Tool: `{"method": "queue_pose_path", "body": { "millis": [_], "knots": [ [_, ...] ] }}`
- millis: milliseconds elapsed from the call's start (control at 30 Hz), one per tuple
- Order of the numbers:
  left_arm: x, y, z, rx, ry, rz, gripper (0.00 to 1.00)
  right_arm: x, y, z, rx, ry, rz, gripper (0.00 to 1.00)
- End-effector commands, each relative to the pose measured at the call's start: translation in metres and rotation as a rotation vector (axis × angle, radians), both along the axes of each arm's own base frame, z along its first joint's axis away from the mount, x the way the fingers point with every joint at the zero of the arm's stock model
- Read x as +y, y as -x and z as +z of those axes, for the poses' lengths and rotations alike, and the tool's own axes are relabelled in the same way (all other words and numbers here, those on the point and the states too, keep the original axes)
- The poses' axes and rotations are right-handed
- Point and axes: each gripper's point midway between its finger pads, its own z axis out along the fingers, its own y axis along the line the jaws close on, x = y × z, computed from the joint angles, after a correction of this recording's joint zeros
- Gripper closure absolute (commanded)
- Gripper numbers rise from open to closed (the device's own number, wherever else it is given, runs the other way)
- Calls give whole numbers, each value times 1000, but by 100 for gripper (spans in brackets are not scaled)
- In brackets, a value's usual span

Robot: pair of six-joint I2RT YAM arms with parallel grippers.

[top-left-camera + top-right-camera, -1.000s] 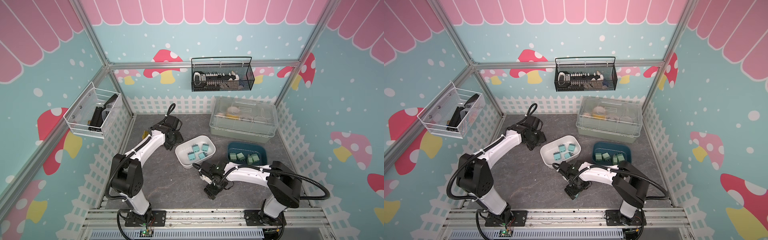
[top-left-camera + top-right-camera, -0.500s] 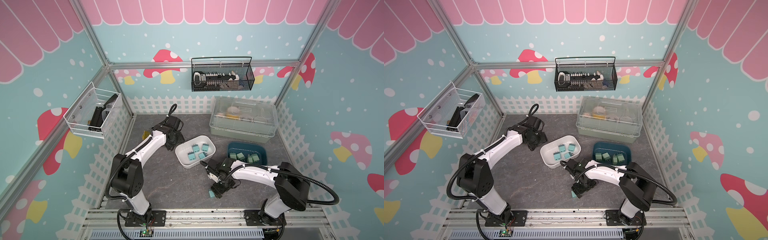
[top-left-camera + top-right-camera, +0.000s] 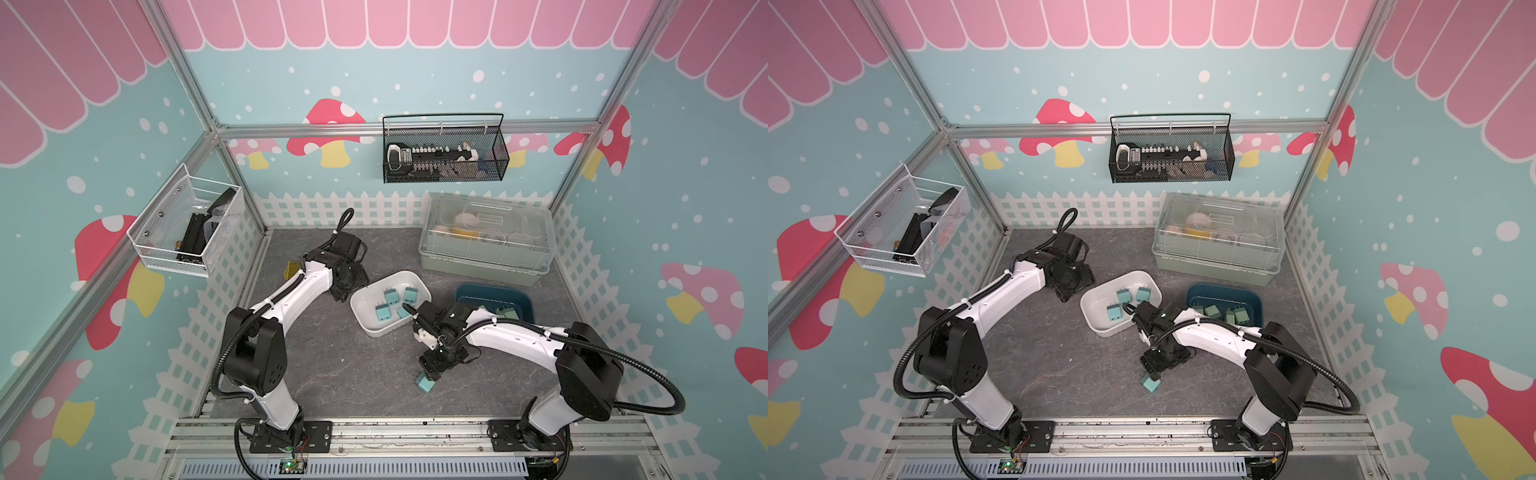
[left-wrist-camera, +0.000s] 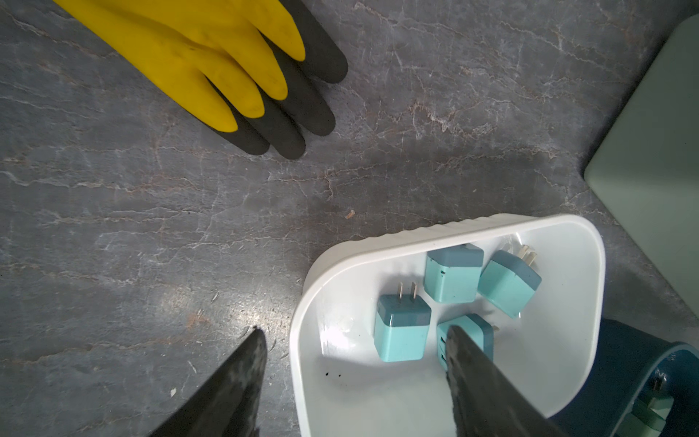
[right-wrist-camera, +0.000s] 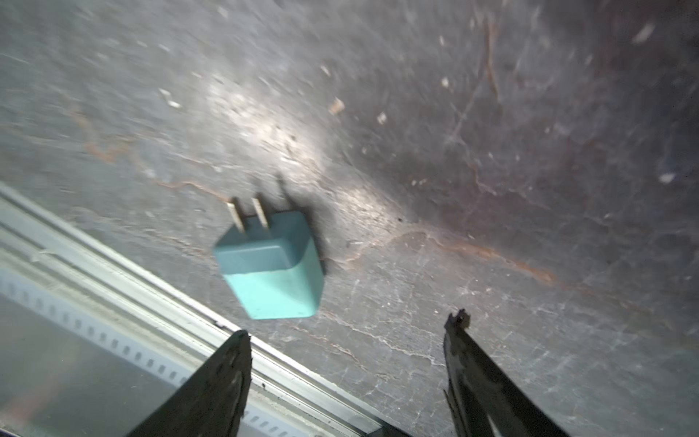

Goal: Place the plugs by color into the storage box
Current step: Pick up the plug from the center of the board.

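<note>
Since a second ago the right arm has shifted slightly right, and its gripper no longer covers the last loose plug (image 3: 426, 384), which now shows plainly; the left arm has not moved. That plug is light blue, lying on its side on the grey table (image 3: 332, 374), near the front rail (image 5: 113, 265), with its two metal prongs pointing along the table top. The right gripper (image 5: 350, 325) hangs just above and beside it with jaws spread wide, touching nothing; in the wrist view the plug sits a little ahead of the fingertips, not between them. Farther back and left, the white tray (image 3: 374, 328) holds four blue plugs (image 3: 390, 296), lying loose and close together. To its right, the blue tray (image 3: 521, 299) holds what look like four green plugs (image 3: 1212, 310), partly hidden by the right arm in a top view. The left gripper (image 4: 353, 333) hovers at the white tray's far left corner, jaws apart and empty, one finger over the tray and one over the table. By this count the sorting is nearly finished: eight plugs are in place by colour, and only the blue one on the table remains, probably bound for the white tray. A yellow glove (image 4: 212, 68) lies at the far left, and a lidded box (image 3: 486, 249) stands at the far right.
</note>
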Motion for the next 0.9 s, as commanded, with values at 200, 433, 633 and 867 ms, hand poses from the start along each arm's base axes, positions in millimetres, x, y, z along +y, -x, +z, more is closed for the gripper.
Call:
{"method": "queue_pose_path", "body": {
  "millis": [200,433,633,867],
  "knots": [
    [5,-3,16,-36,-12,-3,28,19,27,-11,55,-55,130,22],
    [2,-6,15,-21,-8,-21,28,14,27,-42,76,33,153,22],
    [-1,-9,14,-18,-2,-25,28,15,24,-48,69,41,136,28],
    [0,-11,12,-15,-5,-20,28,15,22,-43,53,29,136,56]
  ]
}}
